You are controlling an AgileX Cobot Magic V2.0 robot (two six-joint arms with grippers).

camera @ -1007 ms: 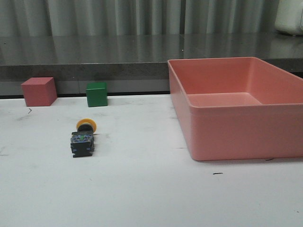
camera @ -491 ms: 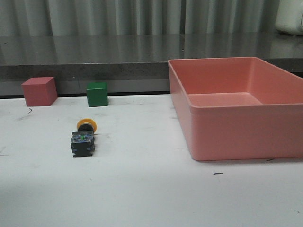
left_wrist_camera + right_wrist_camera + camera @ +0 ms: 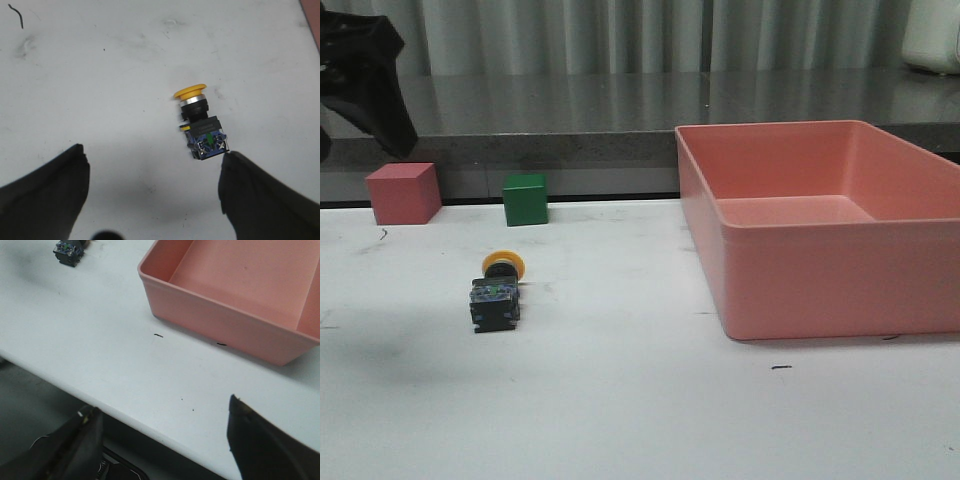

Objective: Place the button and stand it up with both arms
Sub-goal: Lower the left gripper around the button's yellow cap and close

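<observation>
Button (image 3: pixel 496 291): lies on its side on the white tabletop (image 3: pixel 620 400), left of centre in the front view, nothing touching it. Its yellow cap points away from the robot toward the back edge, and its dark square base with bluish terminals faces the robot.
Button from the left wrist: (image 3: pixel 201 123) lies on the bare tabletop between and beyond the two fingers, nearer one of them but clear of both.
Button from the right wrist: only its dark base (image 3: pixel 68 251) shows at the picture's edge, well apart from the fingers.
Left gripper (image 3: pixel 152 187): fingers spread wide apart, holding nothing, hanging above the tabletop with its shadow under it. In the front view a black part of the left arm (image 3: pixel 365 75) shows at the upper left, above the red cube.
Right gripper (image 3: pixel 162 440): fingers wide apart and empty, over the near edge of the tabletop, well away from the button.
Pink bin (image 3: pixel 840 270): large, open-topped, standing on the right half of the tabletop, well apart from the button.
Green cube (image 3: pixel 524 199): at the back of the tabletop, behind the button.
Red cube (image 3: pixel 403 193): near the green cube, farther left.
Marks: small dark scuffs on the tabletop in front of the bin.
</observation>
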